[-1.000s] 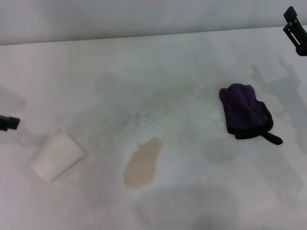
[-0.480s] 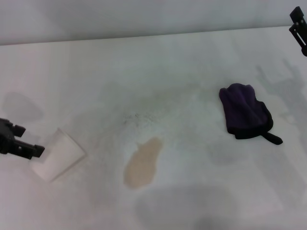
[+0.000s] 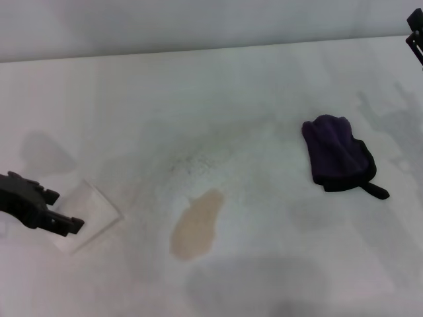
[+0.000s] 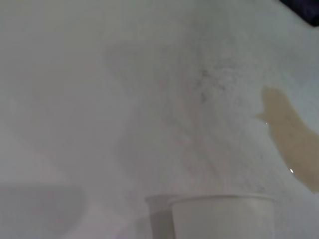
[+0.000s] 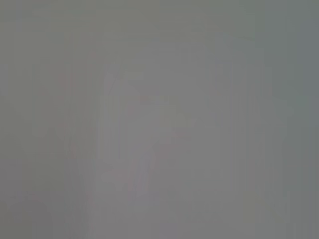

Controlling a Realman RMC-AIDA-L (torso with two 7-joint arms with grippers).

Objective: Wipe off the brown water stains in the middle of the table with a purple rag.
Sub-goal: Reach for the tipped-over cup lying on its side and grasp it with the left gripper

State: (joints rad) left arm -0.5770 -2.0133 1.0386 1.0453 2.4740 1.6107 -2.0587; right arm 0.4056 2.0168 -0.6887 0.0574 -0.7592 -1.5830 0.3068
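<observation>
Two grippers in play, neither on the cloth. From the head camera, the left gripper [image 3: 63, 224] sits at the lower left of the frame, its dark tip right up against the near edge of a white paper cup [image 3: 92, 214] lying on its side; can't tell if its fingers are apart or together, or whether they actually touch the cup. The right gripper [image 3: 416, 36] only pokes in at the top right corner, well apart from everything, and I can't tell its finger state either. Its wrist camera shows plain grey, no help.

Moving outward: the brown water stains [image 3: 197, 224] are one tan blotch at lower centre, just right of the cup. Its long axis runs diagonally, from a fatter lower-left end up to a narrower upper-right end. The left wrist camera catches it too, beyond the cup's rim.

Further right, the purple rag [image 3: 337, 158] lies bunched at centre right of the table [image 3: 211, 92], well apart from the stain. It runs long from upper left to lower right, with the short black tab pointing toward the lower right.

Progress-wise I'd say basically zero: stain looks whole, rag untouched. Picking up the rag and wiping are both left.
</observation>
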